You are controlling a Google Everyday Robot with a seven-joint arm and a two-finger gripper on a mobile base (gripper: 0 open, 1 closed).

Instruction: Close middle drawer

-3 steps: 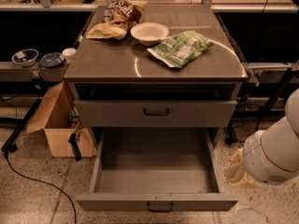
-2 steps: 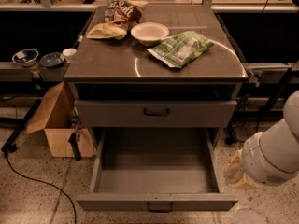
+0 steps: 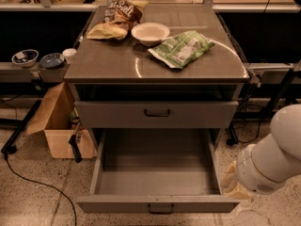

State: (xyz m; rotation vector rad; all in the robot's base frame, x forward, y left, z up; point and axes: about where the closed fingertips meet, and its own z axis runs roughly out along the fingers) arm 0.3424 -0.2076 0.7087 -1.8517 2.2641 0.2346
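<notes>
The middle drawer (image 3: 157, 168) is pulled far out of the grey cabinet. Its deep box is empty, and its low flat front (image 3: 117, 204) with a small dark centre handle (image 3: 161, 209) is nearest the camera. Above it, the taller-fronted top drawer (image 3: 113, 114) is shut. The lowest drawer is hidden under the open one. My gripper is in view. Its pale fingers and a white arm segment (image 3: 273, 159) show at the lower right, beside the open drawer's right front corner.
On the cabinet top (image 3: 113, 65) lie a green bag (image 3: 183, 48), a white bowl (image 3: 150, 33) and a brown chip bag (image 3: 117, 15). An open cardboard box (image 3: 56, 121) stands on the floor at the left. Bowls (image 3: 26, 57) sit on a left ledge, and a cable (image 3: 33, 180) crosses the floor.
</notes>
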